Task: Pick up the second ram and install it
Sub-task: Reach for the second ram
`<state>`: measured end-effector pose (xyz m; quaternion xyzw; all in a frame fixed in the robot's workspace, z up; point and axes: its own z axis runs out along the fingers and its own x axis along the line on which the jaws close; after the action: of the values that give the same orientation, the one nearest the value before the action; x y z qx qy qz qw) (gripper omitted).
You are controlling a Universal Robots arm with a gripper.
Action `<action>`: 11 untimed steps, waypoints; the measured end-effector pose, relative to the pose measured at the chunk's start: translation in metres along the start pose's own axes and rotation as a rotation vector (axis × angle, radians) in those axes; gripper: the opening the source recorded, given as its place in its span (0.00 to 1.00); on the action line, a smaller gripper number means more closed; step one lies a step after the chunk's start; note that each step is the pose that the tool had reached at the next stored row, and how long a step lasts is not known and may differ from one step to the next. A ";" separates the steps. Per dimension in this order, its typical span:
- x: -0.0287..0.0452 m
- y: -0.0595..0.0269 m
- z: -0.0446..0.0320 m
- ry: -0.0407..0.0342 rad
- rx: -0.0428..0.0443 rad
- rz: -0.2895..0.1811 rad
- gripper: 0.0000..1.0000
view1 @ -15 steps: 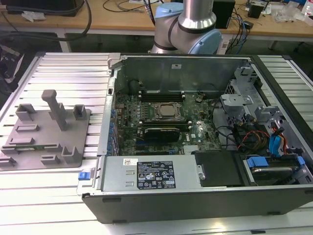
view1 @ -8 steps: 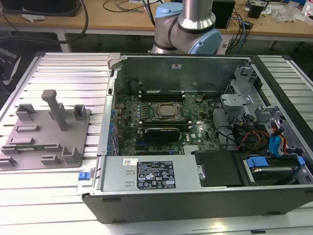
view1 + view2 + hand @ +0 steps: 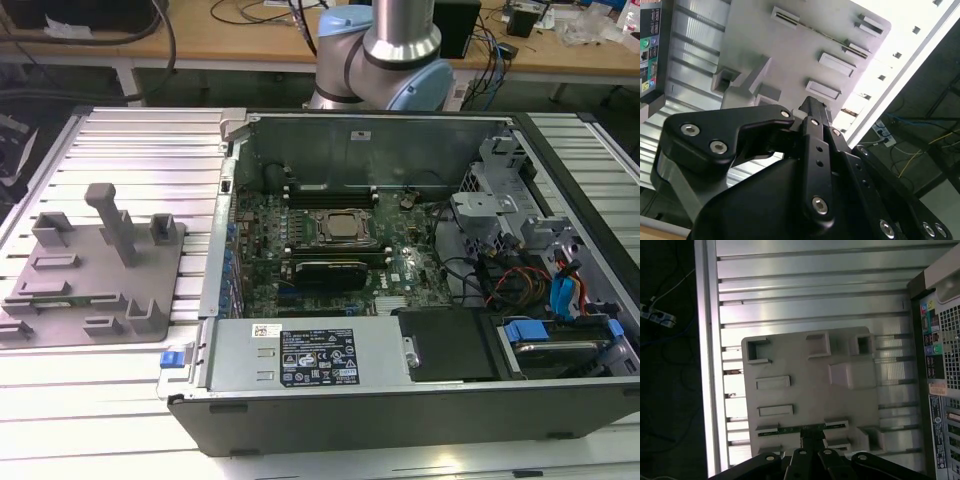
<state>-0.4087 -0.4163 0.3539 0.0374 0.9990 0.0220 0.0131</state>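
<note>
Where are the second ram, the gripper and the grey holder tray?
second ram (image 3: 787,429), first wrist view, on its long green edge beside the gripper.
gripper (image 3: 813,436), first wrist view, at its tip.
grey holder tray (image 3: 100,287), exterior view, on its bare flat top.

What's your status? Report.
Hand shut, empty, above the grey tray. Memory stick sits in its tray slot. Nothing between them.

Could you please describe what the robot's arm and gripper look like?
The arm is a silver-grey tube with rounded joints capped in light blue. The gripper is matte black, built of angular linked bars fastened with silver screw heads.
</note>
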 end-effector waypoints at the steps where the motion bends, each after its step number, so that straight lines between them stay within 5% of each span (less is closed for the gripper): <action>1: -0.0001 -0.0015 0.0006 0.0000 0.0000 0.000 0.08; 11: -0.0004 -0.0101 0.0146 0.0001 0.0001 0.000 0.08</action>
<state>-0.4087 -0.4258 0.3388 0.0374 0.9990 0.0220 0.0131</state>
